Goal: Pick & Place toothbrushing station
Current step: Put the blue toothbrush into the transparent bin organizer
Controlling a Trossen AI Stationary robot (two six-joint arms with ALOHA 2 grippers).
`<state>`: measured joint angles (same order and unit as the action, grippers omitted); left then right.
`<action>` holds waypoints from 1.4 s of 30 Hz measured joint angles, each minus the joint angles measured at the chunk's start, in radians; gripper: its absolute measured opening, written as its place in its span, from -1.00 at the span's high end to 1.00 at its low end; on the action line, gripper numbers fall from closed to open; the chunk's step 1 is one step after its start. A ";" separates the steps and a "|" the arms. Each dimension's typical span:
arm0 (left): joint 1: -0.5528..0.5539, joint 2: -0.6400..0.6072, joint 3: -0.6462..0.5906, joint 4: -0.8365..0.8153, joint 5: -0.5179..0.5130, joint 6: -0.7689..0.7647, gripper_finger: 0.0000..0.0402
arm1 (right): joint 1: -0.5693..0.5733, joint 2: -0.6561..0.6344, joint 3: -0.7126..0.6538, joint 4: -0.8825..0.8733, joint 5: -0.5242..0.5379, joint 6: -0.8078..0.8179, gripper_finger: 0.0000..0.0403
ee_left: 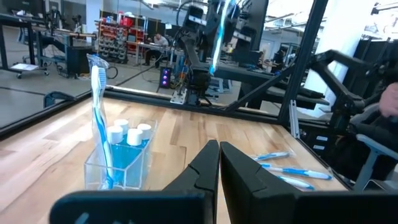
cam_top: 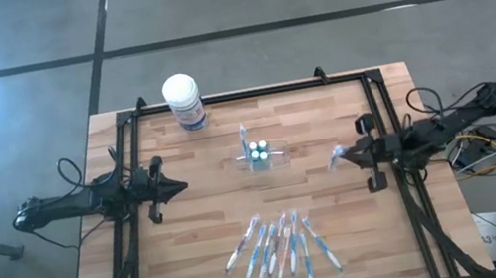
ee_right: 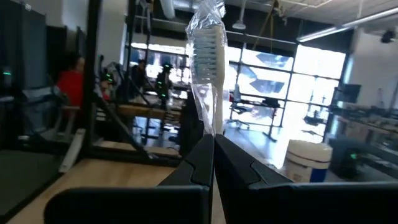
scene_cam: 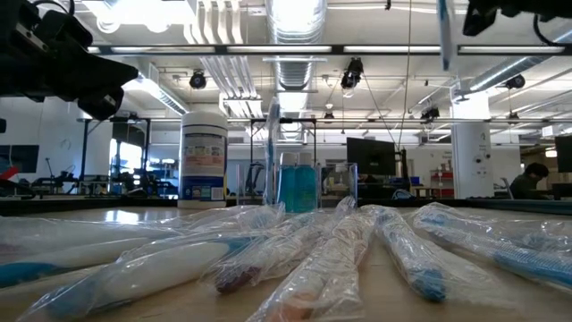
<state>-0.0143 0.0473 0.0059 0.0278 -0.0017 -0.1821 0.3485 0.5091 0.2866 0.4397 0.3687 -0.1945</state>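
Note:
The toothbrushing station (cam_top: 259, 155) is a clear plastic holder on the middle of the table, also seen in the left wrist view (ee_left: 121, 158) and the low view (scene_cam: 299, 183). A blue toothbrush (ee_left: 99, 112) stands in it. Several wrapped toothbrushes (cam_top: 281, 247) lie side by side near the table's front edge. My right gripper (cam_top: 342, 156) is to the right of the holder, raised above the table, and shut on a wrapped toothbrush (ee_right: 208, 56). My left gripper (cam_top: 175, 184) waits shut and level to the left of the holder, touching nothing. My right gripper pinches the wrapped toothbrush between its two fingers at the handle (ee_right: 212, 127), below the bristle head. The fingers come from the table's right and lie across it. The toothbrush stands nearly upright, bristle head (ee_right: 207, 50) up, lifted clear of the table.
A white cylindrical tub (cam_top: 183, 101) with a blue label stands at the table's far edge, left of centre. A black frame (cam_top: 250, 93) runs along the table's far and side edges. Bare wood lies between the holder and the row of toothbrushes.

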 joint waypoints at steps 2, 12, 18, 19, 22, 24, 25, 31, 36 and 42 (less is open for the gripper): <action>0.000 0.000 0.000 0.002 0.000 0.008 0.91 | -0.044 0.072 0.061 -0.014 -0.009 0.000 0.96; 0.000 0.000 0.000 0.001 -0.016 0.014 0.91 | -0.316 0.411 0.319 0.026 -0.367 0.008 0.96; 0.000 0.000 0.000 -0.004 -0.017 0.014 0.91 | -0.456 0.568 0.335 0.242 -0.517 0.075 0.96; 0.000 0.000 0.000 -0.004 -0.016 0.014 0.91 | -0.475 0.593 0.325 0.286 -0.527 0.088 0.96; 0.000 0.000 0.000 -0.004 -0.017 0.014 0.91 | -0.522 0.676 0.286 0.414 -0.530 0.116 0.96; 0.000 0.000 0.000 -0.004 -0.016 0.014 0.91 | -0.546 0.728 0.264 0.490 -0.553 0.139 0.96; 0.000 0.000 0.000 -0.004 -0.016 0.014 0.91 | -0.556 0.753 0.256 0.526 -0.561 0.154 0.96; 0.000 0.000 0.000 -0.005 -0.016 0.014 0.91 | -0.611 0.879 0.206 0.698 -0.564 0.189 0.96; 0.000 0.000 0.000 -0.007 -0.014 0.008 0.91 | -0.662 0.991 0.168 0.863 -0.559 0.243 0.96; 0.000 0.000 0.000 -0.009 -0.014 0.000 0.91 | -0.674 1.124 0.133 1.041 -0.545 0.258 0.96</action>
<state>-0.0143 0.0475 0.0059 0.0188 -0.0154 -0.1825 -0.3259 1.6329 0.4195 1.4806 -0.1766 0.0639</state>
